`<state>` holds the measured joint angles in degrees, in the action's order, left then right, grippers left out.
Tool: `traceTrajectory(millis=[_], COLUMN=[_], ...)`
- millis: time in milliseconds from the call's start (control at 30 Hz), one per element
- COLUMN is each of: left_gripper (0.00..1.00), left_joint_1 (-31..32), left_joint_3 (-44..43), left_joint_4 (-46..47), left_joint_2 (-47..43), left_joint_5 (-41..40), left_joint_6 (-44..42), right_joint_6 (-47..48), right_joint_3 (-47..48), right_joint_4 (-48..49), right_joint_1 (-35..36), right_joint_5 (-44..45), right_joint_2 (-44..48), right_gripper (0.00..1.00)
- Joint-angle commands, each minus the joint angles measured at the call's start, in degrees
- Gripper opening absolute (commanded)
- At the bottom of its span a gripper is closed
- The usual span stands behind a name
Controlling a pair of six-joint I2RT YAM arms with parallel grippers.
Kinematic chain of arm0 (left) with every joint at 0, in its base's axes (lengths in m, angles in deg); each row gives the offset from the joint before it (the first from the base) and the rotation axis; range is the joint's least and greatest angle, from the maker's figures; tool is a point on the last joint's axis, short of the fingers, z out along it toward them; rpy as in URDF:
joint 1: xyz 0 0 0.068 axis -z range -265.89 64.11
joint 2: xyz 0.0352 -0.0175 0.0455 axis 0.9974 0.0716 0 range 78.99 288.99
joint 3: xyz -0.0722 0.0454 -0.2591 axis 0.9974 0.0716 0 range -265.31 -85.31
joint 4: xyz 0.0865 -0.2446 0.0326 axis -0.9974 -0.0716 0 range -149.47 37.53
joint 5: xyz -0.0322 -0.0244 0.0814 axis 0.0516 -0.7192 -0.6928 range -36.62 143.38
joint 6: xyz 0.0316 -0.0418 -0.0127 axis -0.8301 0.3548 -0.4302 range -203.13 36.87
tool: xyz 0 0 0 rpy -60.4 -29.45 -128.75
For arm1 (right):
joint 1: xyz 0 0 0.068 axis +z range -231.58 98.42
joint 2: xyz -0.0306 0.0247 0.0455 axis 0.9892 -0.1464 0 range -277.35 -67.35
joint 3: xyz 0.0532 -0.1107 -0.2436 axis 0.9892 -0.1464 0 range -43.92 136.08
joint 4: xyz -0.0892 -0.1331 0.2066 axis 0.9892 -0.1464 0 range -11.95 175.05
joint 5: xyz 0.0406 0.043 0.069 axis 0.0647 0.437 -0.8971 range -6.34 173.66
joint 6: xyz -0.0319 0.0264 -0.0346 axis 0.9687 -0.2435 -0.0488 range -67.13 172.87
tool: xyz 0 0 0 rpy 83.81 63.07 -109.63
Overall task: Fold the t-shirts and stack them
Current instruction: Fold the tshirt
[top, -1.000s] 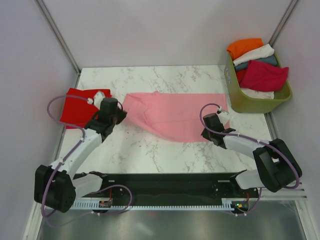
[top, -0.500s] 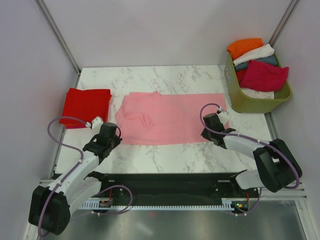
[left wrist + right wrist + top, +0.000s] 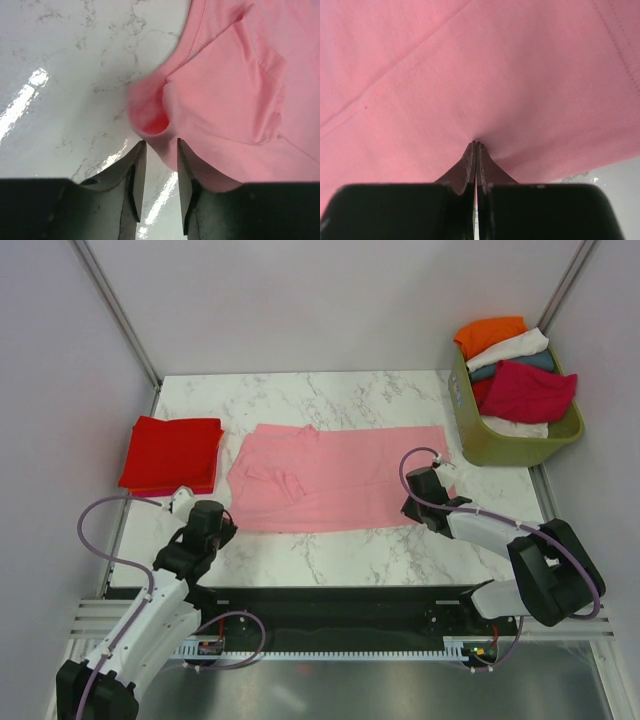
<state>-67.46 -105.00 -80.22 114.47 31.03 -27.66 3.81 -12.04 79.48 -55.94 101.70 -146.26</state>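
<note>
— Where is the pink t-shirt [image 3: 330, 478] lying?

— You have it spread flat across the middle of the desk [image 3: 330, 400], long side running from left to right. Its left end is bunched, with a sleeve folded over the body.

— And my two hands?

— Your left hand [image 3: 161, 145] sits low near the front left corner with its fingers a little apart and nothing clamped. The rolled left hem of the shirt is just past the tips. Your right hand [image 3: 476, 144] is at the shirt's front right corner, fingers pressed together on a pinch of the pink cloth, which puckers at the tips.

— What lies around them?

— A red t-shirt [image 3: 172, 453] rests folded into a square at the left edge of the desk. It is near the pink one but apart from it, with bare marble between. Beyond the far right corner stands an olive-green basket [image 3: 500, 445], close to the pink shirt's far right corner; you cannot tell from above whether they touch. An orange shirt [image 3: 488, 333], a white shirt [image 3: 510, 348], a teal shirt [image 3: 540, 362] and a crimson shirt [image 3: 530, 392] are piled in it, heaped above the rim.

— Anything in the way?

— The left arm's lavender cable [image 3: 100, 515] loops out over the left edge, just in front of the red shirt. Your right arm lies across the front right part of the desk, beside the pink shirt's front edge.
</note>
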Motion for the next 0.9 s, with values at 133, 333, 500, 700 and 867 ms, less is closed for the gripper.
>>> traceTrajectory(millis=[133, 333, 500, 700, 867], left_gripper=[0.64, 0.66, 0.64, 0.63, 0.61], left_joint_1=[-0.24, -0.24, -0.33, -0.59, -2.09], left_joint_3=[-3.08, -9.93, -14.24, -18.63, -21.18], left_joint_4=[-1.69, -2.32, 5.75, 10.95, 15.52], left_joint_2=[-0.33, 2.74, 11.26, 23.99, 33.67], left_joint_5=[-1.2, -1.91, 4.23, 7.05, 13.28], left_joint_6=[0.44, -5.44, -11.85, -12.4, -10.82], right_joint_6=[7.47, 14.25, 16.8, 16.37, 16.1], right_joint_3=[4.15, 12.85, 24.18, 36.4, 45.01], right_joint_4=[-4.45, -3.93, -3.14, -2.87, -2.87], right_joint_1=[2.3, 6.78, 10.64, 14.69, 16.62], right_joint_5=[-0.47, -5.11, -15.4, -17.95, -19.89], right_joint_2=[4.21, 1.49, -9.84, -23.29, -32.07], right_gripper=[0.19, 0.38, 0.38, 0.38, 0.38])
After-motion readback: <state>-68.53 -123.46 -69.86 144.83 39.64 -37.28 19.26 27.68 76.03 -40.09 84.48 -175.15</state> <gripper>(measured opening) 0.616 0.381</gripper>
